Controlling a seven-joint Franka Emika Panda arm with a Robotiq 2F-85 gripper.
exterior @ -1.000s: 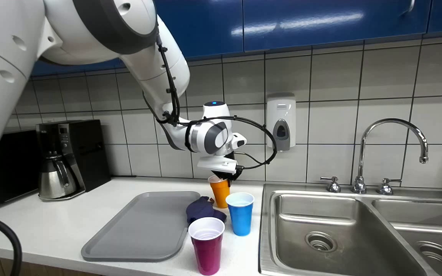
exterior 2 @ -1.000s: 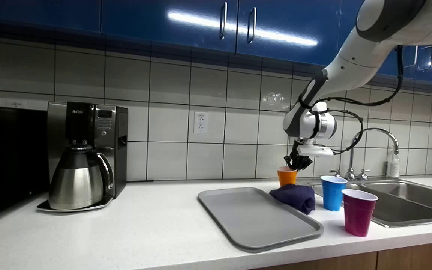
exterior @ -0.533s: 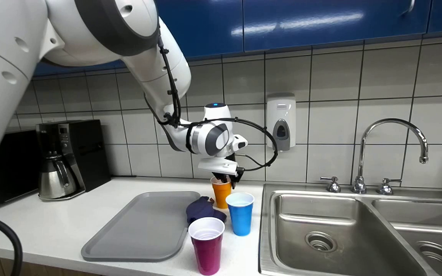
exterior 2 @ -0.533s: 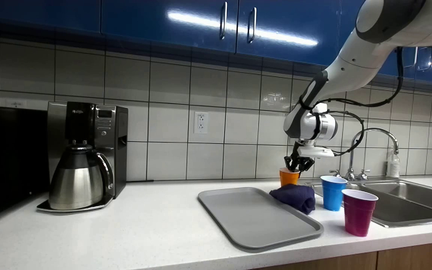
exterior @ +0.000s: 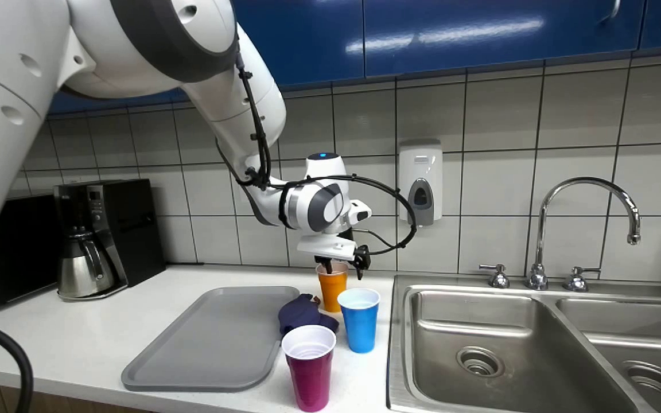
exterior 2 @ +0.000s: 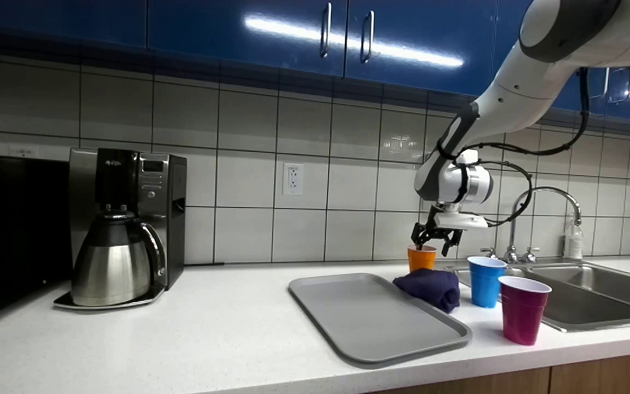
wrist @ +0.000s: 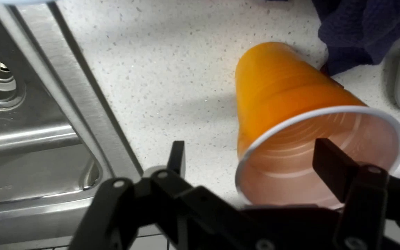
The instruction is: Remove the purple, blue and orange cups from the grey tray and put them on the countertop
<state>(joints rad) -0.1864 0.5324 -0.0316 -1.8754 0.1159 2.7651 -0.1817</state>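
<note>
The orange cup stands upright on the countertop near the back wall. My gripper is over it with its fingers wide apart: one finger reaches into the cup's mouth, the other stays outside on the sink side. Nothing is pinched between them. The blue cup and the purple cup stand upright on the countertop, nearer the front. In both exterior views the grey tray lies flat with no cup on it.
A dark blue cloth lies bunched between tray and cups, partly over the tray's edge. The steel sink borders the cups on one side. A coffee maker stands beyond the tray. A soap dispenser hangs on the tiled wall.
My gripper's fingers have spread apart, letting go of the orange cup's rim. The cup and gripper have shifted slightly toward the sink. The other cups and the tray have stayed put.
</note>
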